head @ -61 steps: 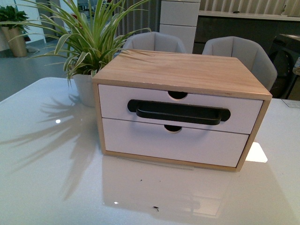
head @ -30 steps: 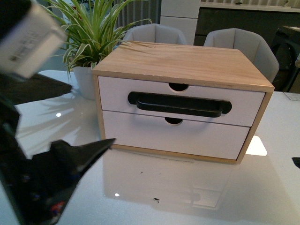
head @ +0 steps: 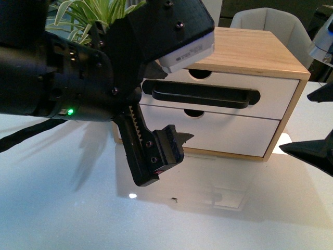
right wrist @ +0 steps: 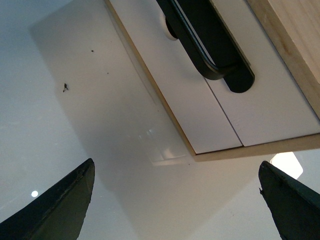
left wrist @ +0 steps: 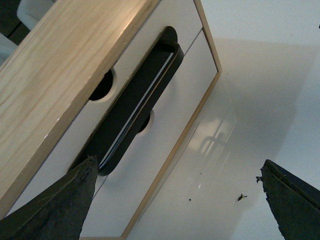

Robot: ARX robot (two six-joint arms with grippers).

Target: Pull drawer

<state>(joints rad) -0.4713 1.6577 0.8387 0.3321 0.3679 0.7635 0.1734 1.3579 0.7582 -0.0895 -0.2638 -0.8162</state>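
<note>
"Front view?"
"The left gripper (head: 177, 107) gapes wide and empty before the wooden cabinet's (head: 250, 52) shut top drawer (head: 273, 99). Its white label (head: 188, 52) is unreadable. The right gripper (head: 296, 124) is likewise."

"Wrist views?"
"Both show spread, empty fingers facing the black bar handle (left wrist: 135, 115)."

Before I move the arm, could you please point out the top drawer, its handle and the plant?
top drawer (head: 273, 96), front view, white front right of the recess.
handle (head: 208, 99), front view, middle of the black bar.
plant (head: 78, 13), front view, striped leaves.
</note>
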